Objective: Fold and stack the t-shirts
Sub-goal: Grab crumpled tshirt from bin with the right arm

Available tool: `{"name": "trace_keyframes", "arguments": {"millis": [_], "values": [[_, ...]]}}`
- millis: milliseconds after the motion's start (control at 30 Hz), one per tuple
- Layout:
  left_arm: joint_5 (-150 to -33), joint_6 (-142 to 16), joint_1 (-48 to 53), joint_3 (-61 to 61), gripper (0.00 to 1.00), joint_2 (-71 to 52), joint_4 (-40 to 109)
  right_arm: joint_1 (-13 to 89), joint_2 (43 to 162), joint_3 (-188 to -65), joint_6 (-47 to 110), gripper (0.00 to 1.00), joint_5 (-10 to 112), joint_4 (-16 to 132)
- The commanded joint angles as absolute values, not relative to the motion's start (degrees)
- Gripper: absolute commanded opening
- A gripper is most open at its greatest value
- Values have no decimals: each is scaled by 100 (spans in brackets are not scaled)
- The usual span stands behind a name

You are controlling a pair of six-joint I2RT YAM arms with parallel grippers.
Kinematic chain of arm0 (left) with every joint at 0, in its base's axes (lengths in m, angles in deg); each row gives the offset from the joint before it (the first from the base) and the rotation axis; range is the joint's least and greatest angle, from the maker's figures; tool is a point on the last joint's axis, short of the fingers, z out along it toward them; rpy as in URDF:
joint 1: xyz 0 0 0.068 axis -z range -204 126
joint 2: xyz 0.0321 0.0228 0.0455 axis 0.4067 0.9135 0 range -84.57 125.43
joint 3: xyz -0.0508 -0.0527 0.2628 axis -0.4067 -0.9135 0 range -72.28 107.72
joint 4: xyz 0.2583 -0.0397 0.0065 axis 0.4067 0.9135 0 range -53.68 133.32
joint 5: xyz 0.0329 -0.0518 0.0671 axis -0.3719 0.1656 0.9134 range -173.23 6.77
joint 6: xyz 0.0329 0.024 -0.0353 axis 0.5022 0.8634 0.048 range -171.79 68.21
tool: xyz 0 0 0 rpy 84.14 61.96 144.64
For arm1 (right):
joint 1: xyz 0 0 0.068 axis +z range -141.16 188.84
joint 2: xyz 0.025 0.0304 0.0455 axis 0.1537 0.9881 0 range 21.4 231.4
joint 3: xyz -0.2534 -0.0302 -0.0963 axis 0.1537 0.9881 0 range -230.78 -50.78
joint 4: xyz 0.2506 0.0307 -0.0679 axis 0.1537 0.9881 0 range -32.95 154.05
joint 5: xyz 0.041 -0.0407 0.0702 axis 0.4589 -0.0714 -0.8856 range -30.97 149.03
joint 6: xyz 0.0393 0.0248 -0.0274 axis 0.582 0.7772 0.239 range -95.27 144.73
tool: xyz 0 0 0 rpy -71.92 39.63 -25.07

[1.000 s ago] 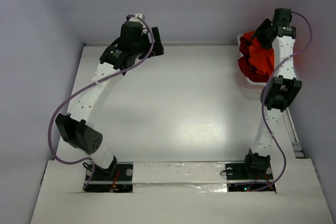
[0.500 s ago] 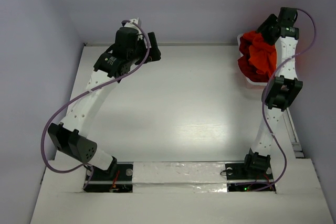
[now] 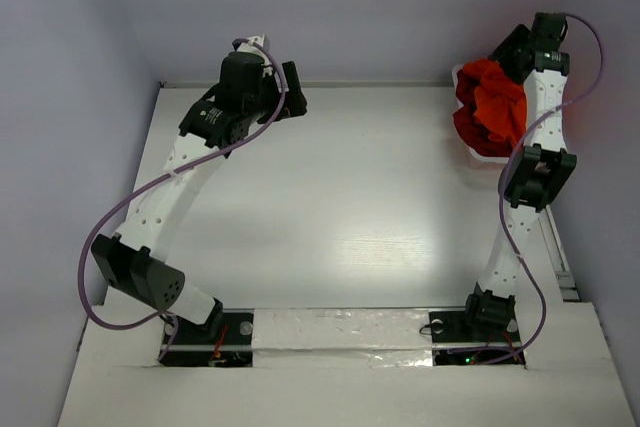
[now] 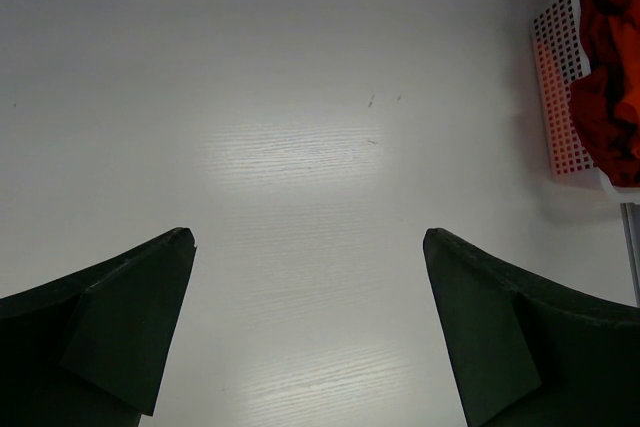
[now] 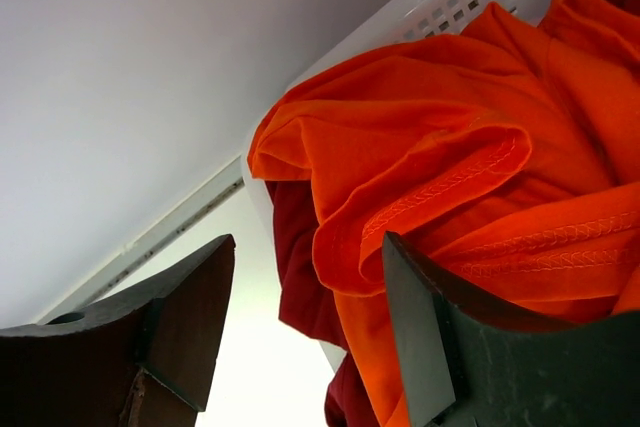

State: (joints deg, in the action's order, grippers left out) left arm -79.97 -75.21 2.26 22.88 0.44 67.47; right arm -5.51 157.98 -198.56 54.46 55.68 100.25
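The left gripper (image 4: 307, 237) hangs over the far left part of the table (image 3: 350, 197), its fingers spread wide with nothing between them. It is well apart from any cloth. The bare tabletop under it and across the middle shows no shirt laid out, folded or stacked, so I judge that none of the folding has begun.

Further right, at the far right corner, the t-shirts (image 3: 490, 107) lie bunched together in the basket (image 4: 560, 97), heaped above its rim. The right wrist view shows an orange shirt (image 5: 430, 127) on top, crumpled, with a stitched hem curling forward, and a crimson shirt (image 5: 300, 267) hanging beneath it over the basket's edge.

The right gripper (image 5: 305, 247) is poised at that heap with its fingers parted, empty, and the orange fold sits in line with the gap. Whether the fingers touch the cloth yet is hard to say from this angle; probably they are just short of it.

The step in hand looks like the first pick. Everything is left to do: pulling a shirt out, spreading it flat on the table, folding it, then repeating and stacking.
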Motion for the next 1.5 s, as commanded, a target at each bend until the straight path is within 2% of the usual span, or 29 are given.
{"name": "trace_keyframes", "arguments": {"millis": [0, 633, 767, 800, 1000, 1167, 1233, 1400, 1467], "values": [[-7954, -7473, 245, 2203, 99, -46, 6673, -601, 15746, -19844, 5329, 65, 5727, 9783], [-7849, -7464, 245, 1983, 99, -152, 6708, -601, 15790, -19360, 5452, 63, 5798, 9677], [-7787, -7429, 245, 1975, 99, -169, 6743, -601, 15825, -19290, 5479, 60, 5736, 9625], [-7761, -7420, 245, 1975, 99, -169, 6752, -601, 15825, -19307, 5505, 55, 5727, 9616], [-7787, -7402, 245, 2001, 99, -125, 6752, -654, 15877, -19465, 5514, 44, 5692, 9572], [-7770, -7402, 245, 2045, 99, -99, 6761, -654, 15913, -19457, 5505, 43, 5692, 9616], [-7744, -7385, 245, 2036, 99, -90, 6769, -654, 15939, -19430, 5487, 40, 5683, 9616], [-7752, -7385, 245, 2010, 99, -90, 6769, -654, 15974, -19430, 5479, 40, 5640, 9607], [-7743, -7385, 245, 2018, 99, -81, 6761, -654, 15992, -19430, 5470, 47, 5587, 9607]]}}
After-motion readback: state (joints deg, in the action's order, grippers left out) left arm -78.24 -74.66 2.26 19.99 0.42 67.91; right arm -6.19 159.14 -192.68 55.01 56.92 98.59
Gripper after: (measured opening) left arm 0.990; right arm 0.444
